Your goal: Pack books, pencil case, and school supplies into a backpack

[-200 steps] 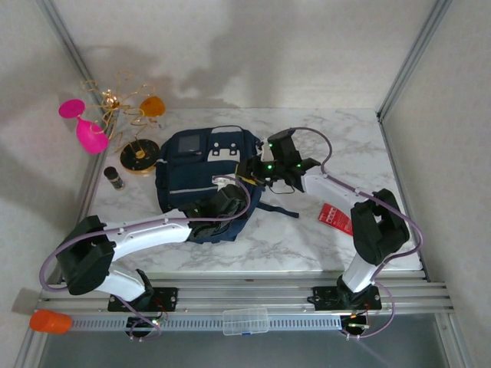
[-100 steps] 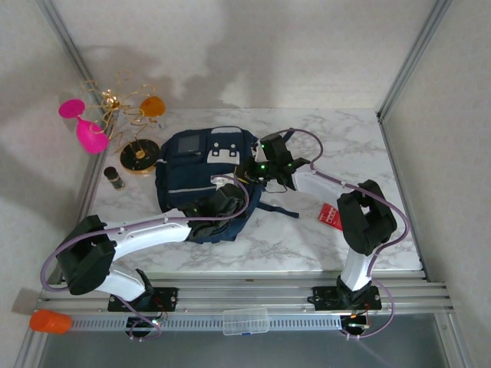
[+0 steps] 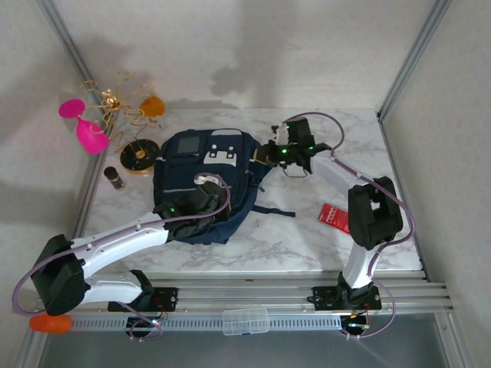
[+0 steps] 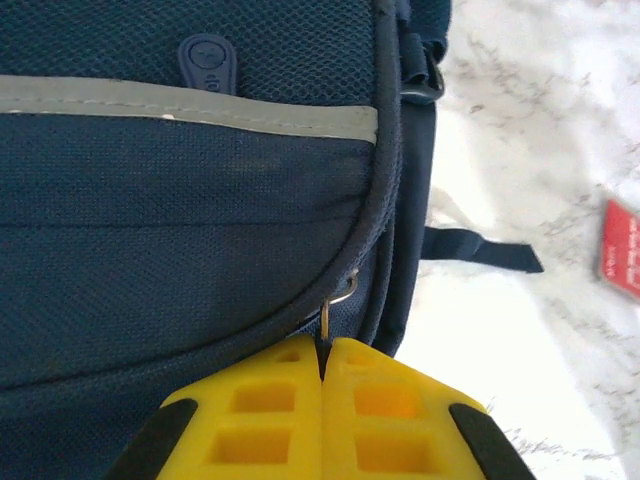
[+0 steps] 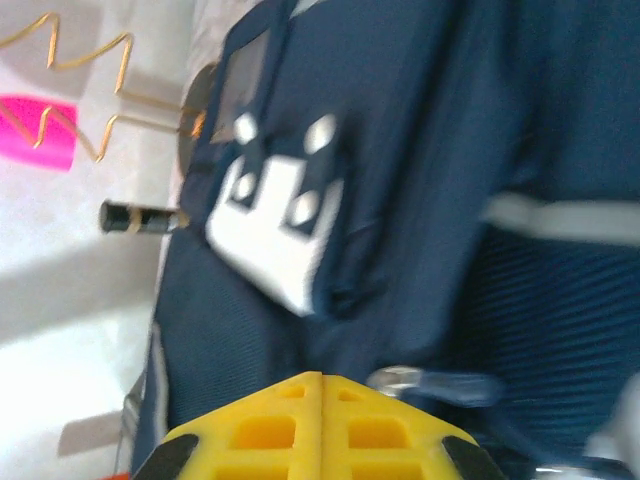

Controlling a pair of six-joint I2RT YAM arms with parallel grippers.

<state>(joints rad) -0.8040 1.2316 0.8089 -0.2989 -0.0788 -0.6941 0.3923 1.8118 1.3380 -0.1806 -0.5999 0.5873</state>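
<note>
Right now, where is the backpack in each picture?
Top external: the backpack lies left of centre.
Left wrist: it covers the left and middle, above the left gripper, which is shut on its zip ring.
Right wrist: it covers the middle and right.
Shared landmark: its pale stripe, running across the top in the left wrist view and at the right in the right wrist view.

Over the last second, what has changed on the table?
The left gripper, shut on the zipper pull, slid left along the backpack. The right gripper shifted right and farther back at the bag's edge. The red packet stayed put.
</note>
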